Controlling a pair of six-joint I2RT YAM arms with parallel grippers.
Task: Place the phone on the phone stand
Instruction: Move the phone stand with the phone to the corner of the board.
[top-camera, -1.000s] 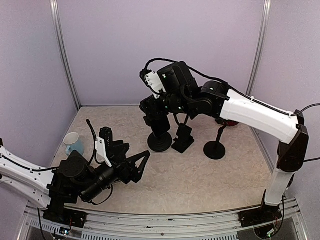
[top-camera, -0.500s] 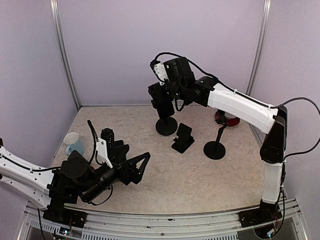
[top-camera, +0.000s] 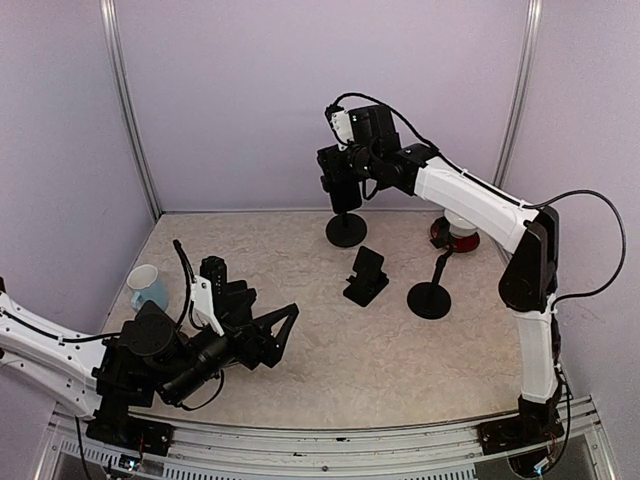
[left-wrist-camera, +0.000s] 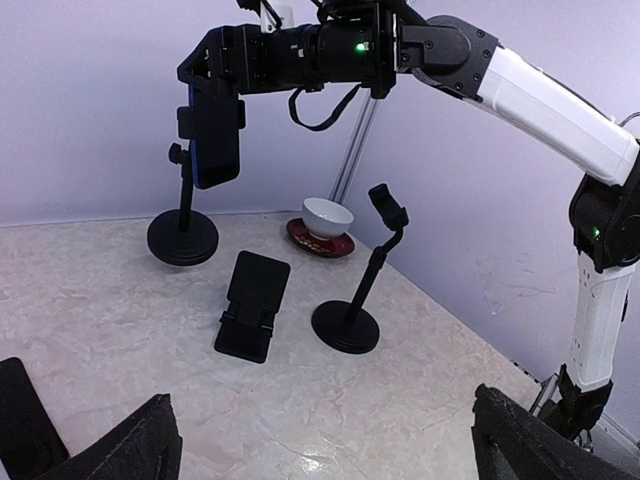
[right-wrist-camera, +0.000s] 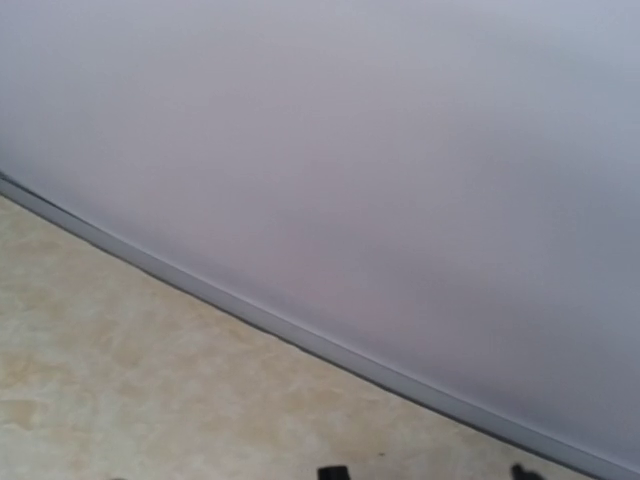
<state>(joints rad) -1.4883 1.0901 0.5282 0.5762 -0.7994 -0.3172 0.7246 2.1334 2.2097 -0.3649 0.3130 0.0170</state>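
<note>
dark, blue-edged phone (left-wrist-camera: 215, 145) hangs upright in the right pincer (left-wrist-camera: 210, 88).

Three phone stands (left-wrist-camera: 183, 238) (left-wrist-camera: 253, 305) (left-wrist-camera: 346, 325), two phones (left-wrist-camera: 214, 135), one mug (top-camera: 147, 286), one bowl (left-wrist-camera: 327, 215), one saucer (left-wrist-camera: 318, 247).

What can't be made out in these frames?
- Right wrist view: only wall and table; the right gripper and phone fall outside the frame.
- Top view: phone and gripper merge into one dark mass.
- Left wrist view: the phone hides the stand's clamp, so seating is unclear; whether its base touches the table cannot be told.
</note>
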